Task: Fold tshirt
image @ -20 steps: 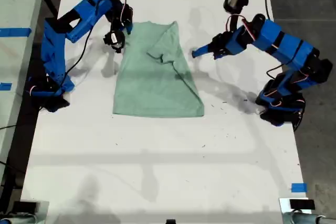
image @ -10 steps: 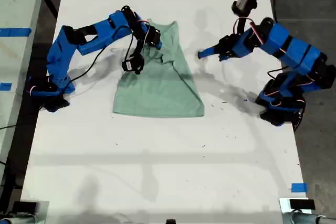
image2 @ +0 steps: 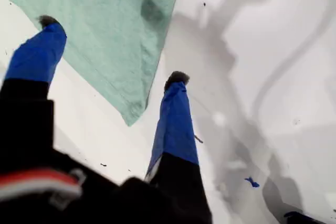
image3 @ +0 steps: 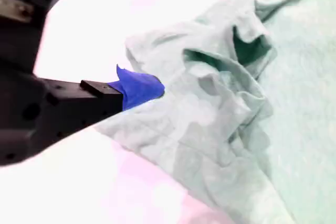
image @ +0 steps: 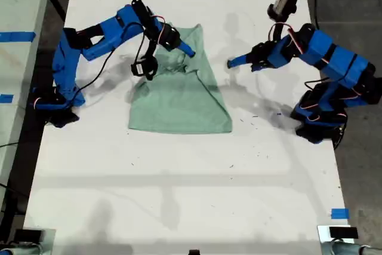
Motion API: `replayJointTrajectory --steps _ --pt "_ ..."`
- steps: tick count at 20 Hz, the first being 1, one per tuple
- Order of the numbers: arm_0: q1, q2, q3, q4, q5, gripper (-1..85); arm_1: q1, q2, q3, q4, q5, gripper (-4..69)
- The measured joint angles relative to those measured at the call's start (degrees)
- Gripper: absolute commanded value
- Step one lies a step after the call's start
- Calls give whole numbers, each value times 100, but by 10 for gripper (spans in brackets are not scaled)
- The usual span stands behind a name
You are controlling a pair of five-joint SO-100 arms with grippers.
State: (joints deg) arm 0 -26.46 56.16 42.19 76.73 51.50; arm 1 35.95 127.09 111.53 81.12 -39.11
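Tshirt (image2: 105, 30) cropped; second jaws unclear.

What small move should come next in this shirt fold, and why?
Probably lower my second gripper onto the bunched fabric by the collar and close on it. The tshirt is only partly folded, rumpled at its far end, and nothing is gripped. My first gripper is open, beside the shirt's edge on the exterior view's right.
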Motion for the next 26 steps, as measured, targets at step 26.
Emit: replayJointTrajectory --steps 26 --pt "2065 3735 6029 -703 -2944 272 -1951 -2373 1758 -2760 677 264"
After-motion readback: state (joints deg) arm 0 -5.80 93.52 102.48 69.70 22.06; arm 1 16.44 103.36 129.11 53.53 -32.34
